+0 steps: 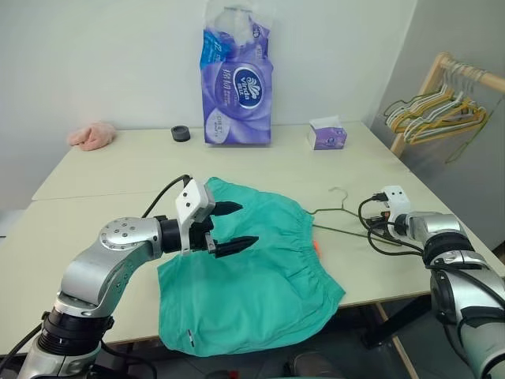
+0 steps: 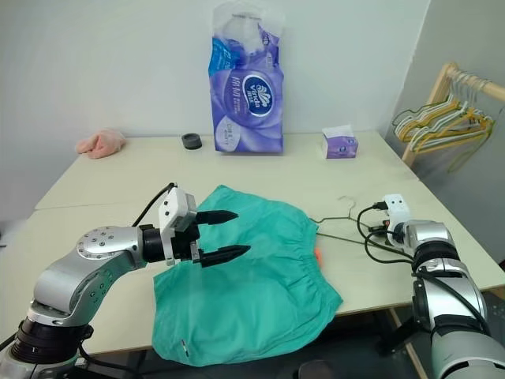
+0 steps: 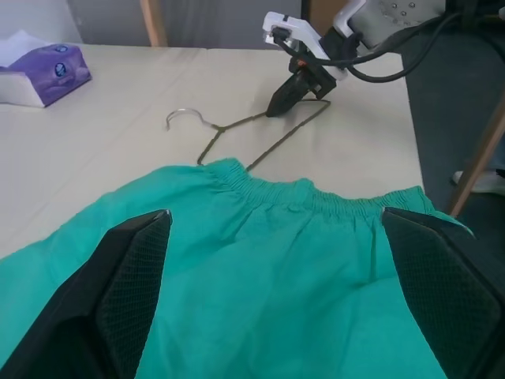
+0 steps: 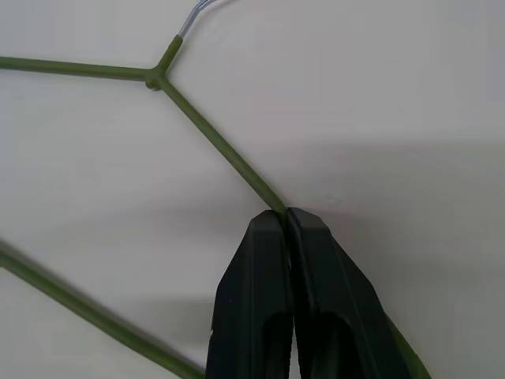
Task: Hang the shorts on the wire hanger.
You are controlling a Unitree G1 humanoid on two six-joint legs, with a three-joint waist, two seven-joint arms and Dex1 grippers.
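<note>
Clearly, in the left eye view the shorts (image 1: 252, 268) lie flat on the table (image 1: 118, 174), with the lower edge hanging a little over the front edge, and the left gripper (image 1: 229, 228) hovers well above them with its two fingers spread wide and nothing between them. To the right of the waistband lies the wire hanger (image 1: 341, 212), its hook pointing away from the robot, and the right gripper (image 1: 380, 229) is down at the wire's far corner. The right eye view gives the same layout. In the left wrist view the shorts fill the lower part between the open fingers (image 3: 126, 292), and beyond the gathered waistband the hanger rests on the table with the right gripper touching one sloping arm of it. In the right wrist view the two black fingers (image 4: 268, 308) are pressed together, and the green wire runs in between their tips, so I judge that they are pinching the hanger's sloping arm. The step in hand seems to be the taking of the hanger. The next move probably calls for lifting the wire without it slipping, and then bringing it to the shorts while the left gripper takes the fabric.
</note>
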